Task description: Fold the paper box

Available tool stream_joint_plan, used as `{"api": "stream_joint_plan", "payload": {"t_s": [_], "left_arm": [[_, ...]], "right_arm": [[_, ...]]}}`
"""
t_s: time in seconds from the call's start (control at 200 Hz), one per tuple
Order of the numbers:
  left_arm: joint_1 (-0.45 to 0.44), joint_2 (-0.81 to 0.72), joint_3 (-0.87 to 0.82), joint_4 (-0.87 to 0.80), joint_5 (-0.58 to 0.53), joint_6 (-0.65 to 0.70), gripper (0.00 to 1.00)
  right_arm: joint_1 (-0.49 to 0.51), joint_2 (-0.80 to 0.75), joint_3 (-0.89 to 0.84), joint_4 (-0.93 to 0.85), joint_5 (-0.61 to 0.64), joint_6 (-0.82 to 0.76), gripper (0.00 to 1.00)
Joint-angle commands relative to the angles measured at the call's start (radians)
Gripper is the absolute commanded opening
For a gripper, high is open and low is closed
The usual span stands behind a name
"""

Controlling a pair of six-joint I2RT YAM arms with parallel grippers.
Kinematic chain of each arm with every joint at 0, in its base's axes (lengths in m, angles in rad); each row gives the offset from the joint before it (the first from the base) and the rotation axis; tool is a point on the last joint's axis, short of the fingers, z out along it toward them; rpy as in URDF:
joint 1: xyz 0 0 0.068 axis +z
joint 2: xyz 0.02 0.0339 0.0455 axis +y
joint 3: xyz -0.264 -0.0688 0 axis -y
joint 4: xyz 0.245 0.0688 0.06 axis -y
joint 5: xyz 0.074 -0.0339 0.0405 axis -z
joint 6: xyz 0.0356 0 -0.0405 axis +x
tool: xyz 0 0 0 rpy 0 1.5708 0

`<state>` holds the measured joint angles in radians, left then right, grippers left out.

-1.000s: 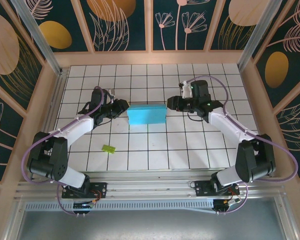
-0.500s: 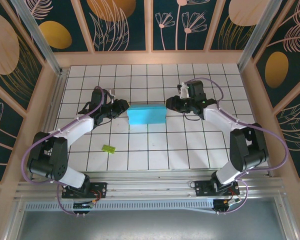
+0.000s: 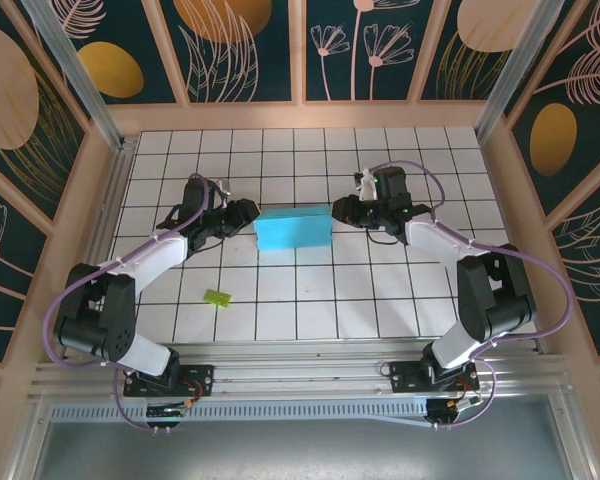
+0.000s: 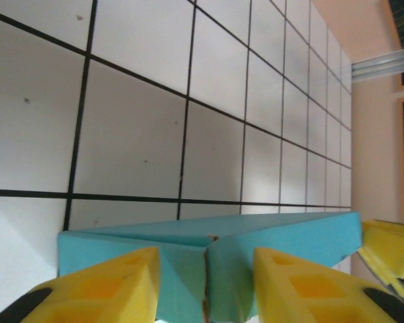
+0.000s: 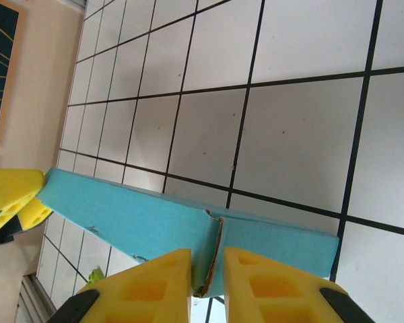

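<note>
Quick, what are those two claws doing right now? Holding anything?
left gripper: open, fingers either side of the paper box end, not squeezing it.
right gripper: shut on the paper box, pinching its end seam.

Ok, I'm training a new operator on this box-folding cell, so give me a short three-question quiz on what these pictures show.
1. True or false: the paper box lies on the tiles between the left tool and the right tool.
2. Where is the lime-green scrap? A) on top of the box. B) on the tiles, apart from the box. C) inside the right tool.
3. What colour is the box's upward face in the top view?
Key: 1 false; 2 B; 3 turquoise.
</note>
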<state>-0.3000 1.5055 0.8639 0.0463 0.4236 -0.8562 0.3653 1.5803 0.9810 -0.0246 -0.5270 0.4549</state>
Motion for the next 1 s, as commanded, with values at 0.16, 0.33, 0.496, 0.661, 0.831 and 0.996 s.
{"api": "stream_joint_plan", "payload": {"t_s": [0.16, 0.33, 0.496, 0.661, 0.831, 0.996], "left_arm": [[-0.003, -0.046, 0.030, -0.073, -0.027, 0.046, 0.64], [-0.002, -0.026, 0.019, -0.053, -0.028, 0.020, 0.49], [-0.003, -0.016, -0.007, -0.026, 0.019, 0.000, 0.36], [-0.004, -0.049, -0.040, -0.005, 0.075, -0.007, 0.40], [-0.003, -0.141, -0.098, 0.017, 0.066, -0.078, 0.55], [-0.004, -0.237, -0.157, -0.015, -0.042, -0.158, 0.56]], "right_arm": [[-0.010, 0.012, 0.058, -0.121, 0.070, -0.022, 0.21], [-0.008, 0.019, 0.033, -0.102, 0.049, -0.007, 0.21], [-0.009, 0.014, 0.019, -0.100, 0.063, -0.005, 0.21], [-0.006, 0.010, 0.012, -0.088, 0.069, 0.008, 0.21], [0.002, 0.008, 0.024, -0.090, 0.064, 0.008, 0.21], [0.006, 0.011, 0.025, -0.093, 0.065, 0.002, 0.21]]}}
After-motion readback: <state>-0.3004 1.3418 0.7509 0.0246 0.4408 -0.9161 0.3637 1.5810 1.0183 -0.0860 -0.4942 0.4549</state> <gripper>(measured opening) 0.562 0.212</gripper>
